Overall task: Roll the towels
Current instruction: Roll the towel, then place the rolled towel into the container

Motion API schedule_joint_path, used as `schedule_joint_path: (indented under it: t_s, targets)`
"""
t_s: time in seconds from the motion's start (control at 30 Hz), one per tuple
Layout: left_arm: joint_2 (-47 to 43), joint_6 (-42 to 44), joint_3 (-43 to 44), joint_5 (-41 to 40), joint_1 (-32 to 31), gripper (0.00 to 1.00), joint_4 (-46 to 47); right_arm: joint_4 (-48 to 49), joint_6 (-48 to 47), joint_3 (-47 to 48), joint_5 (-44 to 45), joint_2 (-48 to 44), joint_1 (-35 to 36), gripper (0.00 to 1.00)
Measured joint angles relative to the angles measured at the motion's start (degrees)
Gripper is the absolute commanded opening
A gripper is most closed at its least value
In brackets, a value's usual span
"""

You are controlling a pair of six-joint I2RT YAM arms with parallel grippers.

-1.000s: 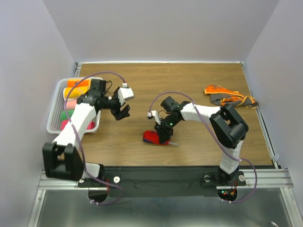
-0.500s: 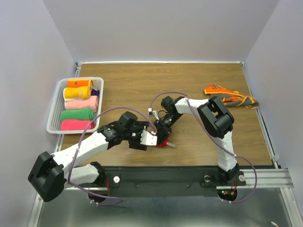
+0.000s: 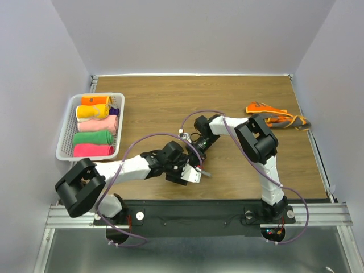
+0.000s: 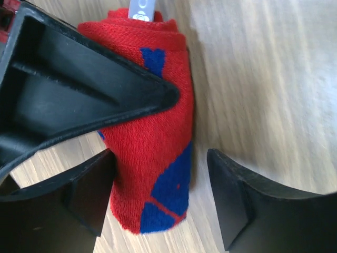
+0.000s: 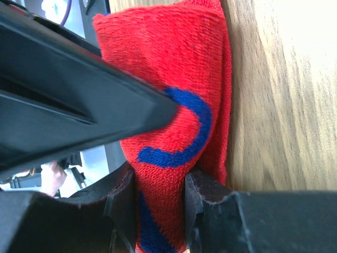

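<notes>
While the right pincer [image 5: 158,203] pinches the red towel [image 5: 168,63], the spread left pincer [image 4: 159,182] should close squarely across the roll.

Rough knitted red cloth towel [image 4: 158,158], matt black plastic left tool's fingers [image 4: 247,211], smooth wood-grain table [image 4: 263,79]

The right hand [image 5: 158,211] pinches a red knitted towel with blue markings [image 5: 174,58] between its black fingers [image 5: 210,200]. The towel lies against the brown wooden surface [image 5: 284,95].
</notes>
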Motion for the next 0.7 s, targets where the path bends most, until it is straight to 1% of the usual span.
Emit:
schedule_joint_path:
  t_s: [0.07, 0.17, 0.2, 0.27, 0.3, 0.33, 0.37, 0.4, 0.5, 0.7]
  targets:
    - [1.53, -0.17, 0.11, -0.76, -0.02, 0.73, 1.4, -0.22, -0.2, 0.07, 0.11, 0.0, 0.0, 0.05]
    - [2.99, -0.74, 0.76, -1.4, -0.02, 0.63, 2.56, -0.44, -0.52, 0.07, 0.52, 0.0, 0.0, 0.2]
    - [3.34, -0.98, 1.05, -1.42, -0.02, 0.53, 2.71, -0.44, -0.59, 0.07, 0.74, 0.0, 0.0, 0.34]
    - [4.15, -1.7, 1.62, -1.38, -0.02, 0.45, 2.62, -0.46, -0.59, 0.07, 1.16, 0.0, -0.02, 0.48]
    - [4.52, -1.92, 1.97, -1.36, -0.02, 0.39, 2.6, -0.46, -0.55, 0.07, 1.33, -0.02, -0.04, 0.68]
    - [4.96, -2.23, 2.29, -1.33, -0.02, 0.36, 2.51, -0.72, -0.15, 0.09, 1.18, -0.04, -0.04, 0.8]
    - [5.16, -2.54, 2.51, -1.31, -0.02, 0.34, 2.51, -1.77, 0.26, 0.28, -0.2, -0.26, -0.07, 0.84]
    - [5.16, -2.71, 2.6, -1.27, 0.0, 0.32, 2.47, -2.78, 0.24, 0.42, -0.46, -1.05, -0.04, 0.87]
    - [5.2, -3.54, 2.78, -1.22, 0.0, 0.31, 2.12, -3.43, 0.26, 0.42, 0.92, -2.45, -0.48, 0.89]
    - [5.92, -4.35, 3.3, -1.22, 0.0, 0.31, 2.21, -3.39, 1.51, 0.42, 4.28, -3.87, -0.9, 0.89]
